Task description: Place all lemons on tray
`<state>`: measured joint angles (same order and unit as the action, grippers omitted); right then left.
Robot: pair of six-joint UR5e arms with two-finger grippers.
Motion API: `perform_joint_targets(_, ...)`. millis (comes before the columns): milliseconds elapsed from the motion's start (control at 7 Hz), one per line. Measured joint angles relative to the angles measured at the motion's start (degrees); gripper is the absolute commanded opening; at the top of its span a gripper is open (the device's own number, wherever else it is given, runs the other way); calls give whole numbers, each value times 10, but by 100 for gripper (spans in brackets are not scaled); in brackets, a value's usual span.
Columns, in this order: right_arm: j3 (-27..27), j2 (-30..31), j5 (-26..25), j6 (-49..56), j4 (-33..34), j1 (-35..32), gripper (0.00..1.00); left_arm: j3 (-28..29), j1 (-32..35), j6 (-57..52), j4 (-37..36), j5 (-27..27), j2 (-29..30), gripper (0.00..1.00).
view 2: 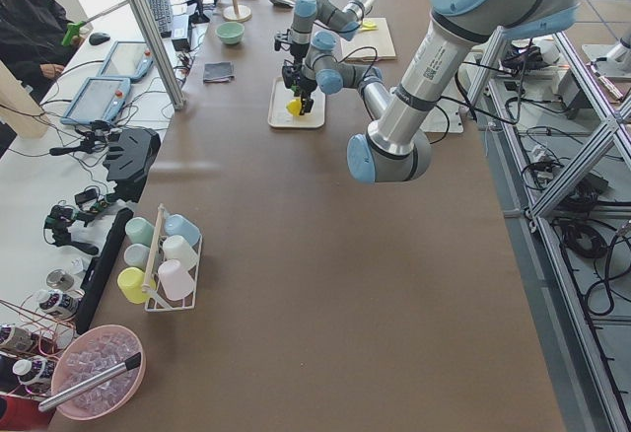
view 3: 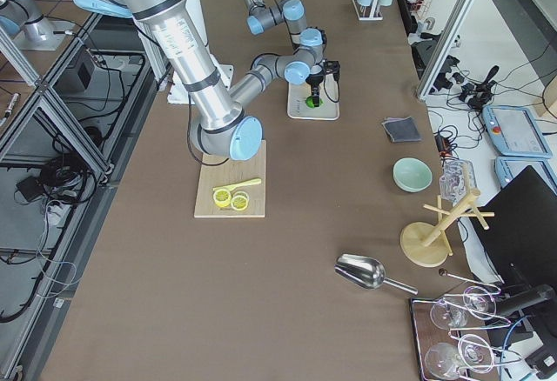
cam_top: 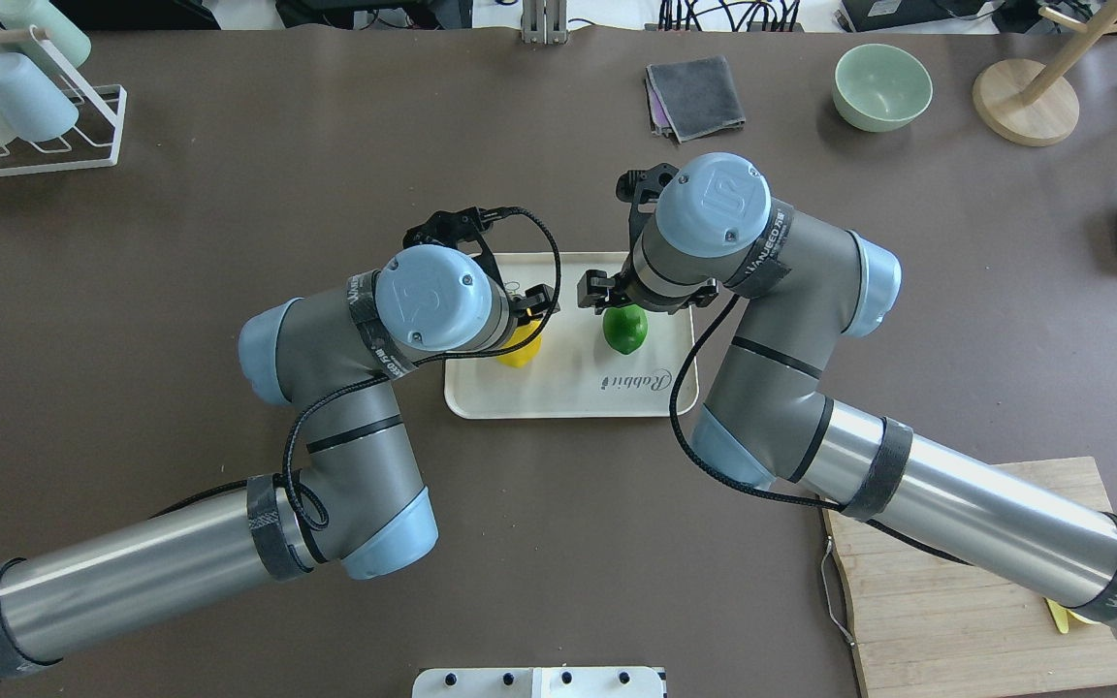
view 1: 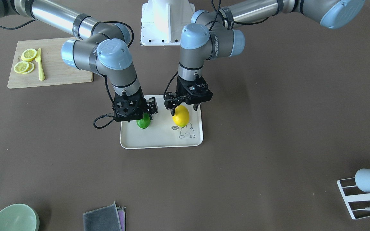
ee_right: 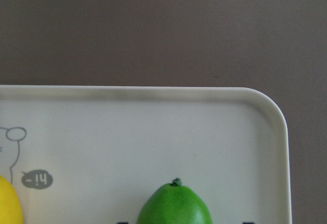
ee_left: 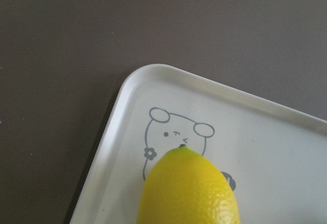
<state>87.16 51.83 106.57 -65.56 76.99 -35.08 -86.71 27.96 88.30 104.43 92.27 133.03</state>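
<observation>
Cream-beige tray [view 1: 159, 146] at mid-frame, with a gripper and a fruit over each half.
We read this as the letting-go step: each fruit should sit on the tray floor before its gripper lifts straight up, or the ovals may roll. The right gripper [view 1: 141, 112], left of centre, has its jaws slightly wider than the dark green lemon [view 1: 144, 122], gripping nothing; the left gripper [view 1: 184, 109] is open too, not pinching the glossy yellow lemon [view 1: 180, 117] above the bunny drawing [view 1: 187, 131].

Brown table [view 1: 268, 144]; tiled floor [view 2: 603, 393]
</observation>
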Motion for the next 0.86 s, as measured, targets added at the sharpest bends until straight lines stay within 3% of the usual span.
perform_joint_targets(286,20,0,28,3,4,-32,100,-62,29,-82,-3,7,-37,98)
perform_joint_targets(571,72,41,55,20,1,-66,100,-128,88,-172,-2,55,-99,98)
perform_joint_targets(857,138,116,19,82,-20,-95,100,-160,150,-226,3,76,-153,98)
